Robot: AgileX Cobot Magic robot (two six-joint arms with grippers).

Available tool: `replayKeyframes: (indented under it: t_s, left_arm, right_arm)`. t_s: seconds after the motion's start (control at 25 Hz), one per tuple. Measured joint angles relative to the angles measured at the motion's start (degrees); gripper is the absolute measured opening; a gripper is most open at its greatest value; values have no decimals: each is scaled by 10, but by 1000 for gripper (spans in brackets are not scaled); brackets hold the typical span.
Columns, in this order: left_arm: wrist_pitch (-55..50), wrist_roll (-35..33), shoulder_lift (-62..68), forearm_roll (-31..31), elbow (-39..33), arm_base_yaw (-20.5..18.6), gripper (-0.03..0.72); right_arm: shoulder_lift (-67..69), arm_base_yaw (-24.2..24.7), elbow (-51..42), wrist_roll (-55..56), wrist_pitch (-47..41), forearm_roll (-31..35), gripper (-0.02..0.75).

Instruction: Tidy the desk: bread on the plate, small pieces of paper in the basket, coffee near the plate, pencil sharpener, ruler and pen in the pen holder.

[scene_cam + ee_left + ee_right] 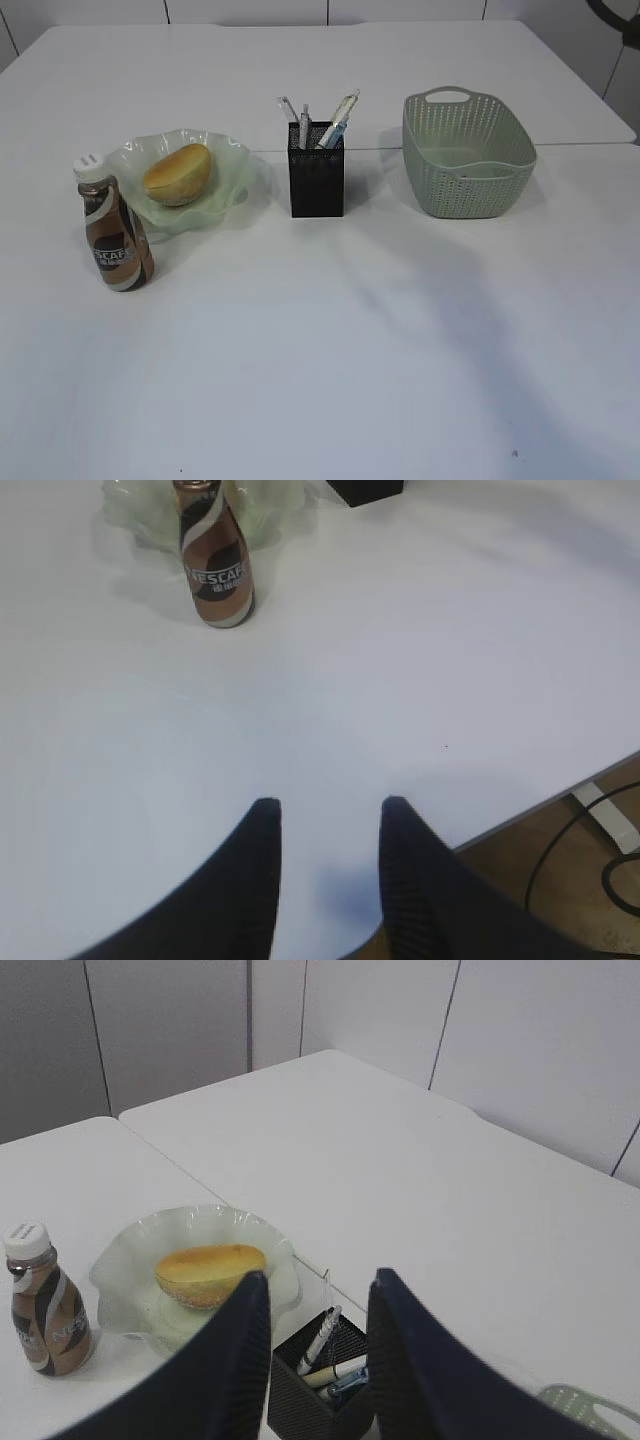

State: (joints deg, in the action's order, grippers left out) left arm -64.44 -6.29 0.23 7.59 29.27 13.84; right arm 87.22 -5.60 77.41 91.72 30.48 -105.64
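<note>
Standing clear of all items, both tools are empty: the left tool [325,880] hangs well above the bare near part of the large plain white worktop [340,380], its dark jaws partly apart with nothing between them, and the right tool [315,1360] hangs higher, jaws likewise partly apart and empty, off to the side and pointing nearly level. Nearest on the left stands the brown plastic coffee bottle with white cap and dark label [113,225], upright and just beside the translucent pale green glass plate with a ruffled rim [235,165]; whether the two touch cannot be told. The oval golden-brown bread [178,173] lies on that plate. At centre, the black metal mesh square pen holder [316,180] carries several pens or similar items [340,115] leaning out of its top; the clear ruler and the pencil sharpener cannot be picked out among them. To the right, the pale sage-green perforated plastic basket [465,155] stands well apart; its interior is only partly visible and no paper wads can be confirmed inside. No loose item is seen on the worktop, so the task appears complete or nearly so. Risks from here: the right tool, if moved in low, could strike the leaning pens and tip the light holder; a sweep by the left arm could topple the tall, narrow bottle against the glass rim.
</note>
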Motion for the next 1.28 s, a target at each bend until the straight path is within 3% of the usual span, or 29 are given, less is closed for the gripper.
replayKeyframes:
  t_s: [0.64, 0.96, 1.28]
  left_arm:
    - [6, 6, 0, 0, -1, -2, 231]
    - [6, 6, 0, 0, -1, -126, 231]
    - [6, 6, 0, 0, -1, -165, 231]
  right_arm:
    - [-1, 0, -1, 3, 0, 0, 277]
    - [-2, 0, -1, 3, -2, 0, 277]
    - [-3, 0, -2, 4, -14, 0, 277]
